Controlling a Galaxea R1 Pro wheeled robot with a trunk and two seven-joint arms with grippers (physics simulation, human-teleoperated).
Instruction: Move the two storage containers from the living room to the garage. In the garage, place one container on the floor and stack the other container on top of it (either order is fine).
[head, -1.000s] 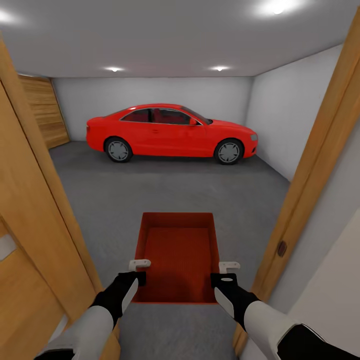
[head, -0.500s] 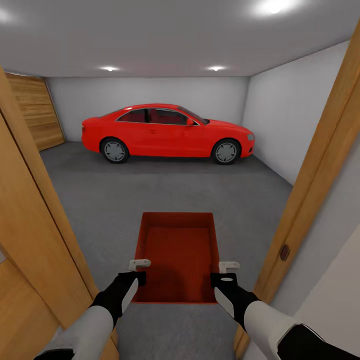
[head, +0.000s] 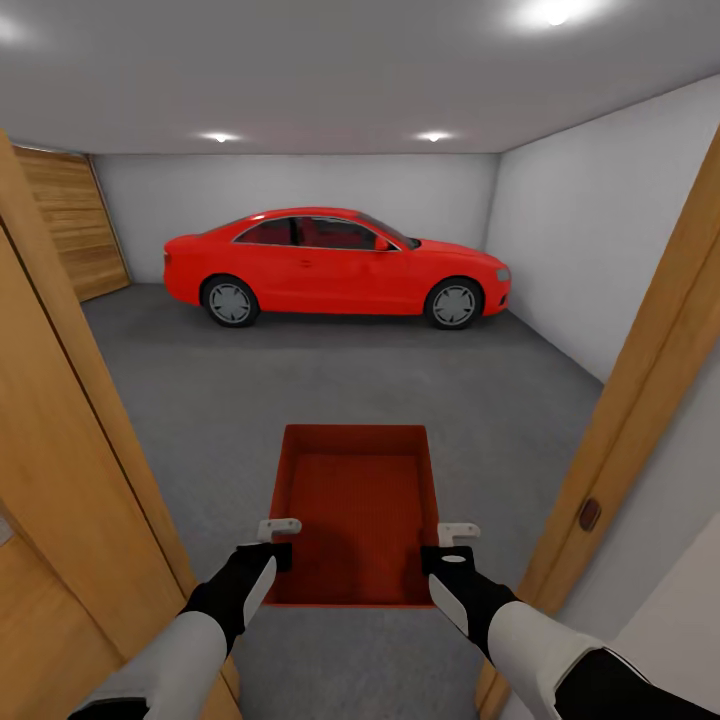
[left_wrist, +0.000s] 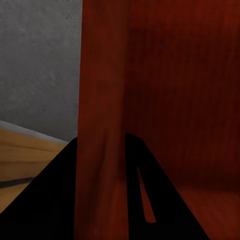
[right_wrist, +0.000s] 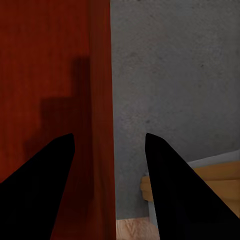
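Head view: robot stood in the doorway between wooden door frames (head: 70, 420), facing the garage, red car (head: 335, 262) parked at the far wall.
Container: one storage container (head: 352, 510) was carried out front above the floor (head: 300, 380), long axis pointing ahead; the second bin was not seen.
Left gripper (head: 281, 540): jaws straddled the left wall, black fingers (left_wrist: 60, 200) pressed against both faces of it, closed on the wall.
Right gripper (head: 456, 545): fingers (right_wrist: 40, 180) sat either side of the right wall, but a gap showed on the outer side; grip could not be confirmed.
Step advice: probably roll straight through, keep the bin level and centred, mind both frames, lower only once clear of the sill.
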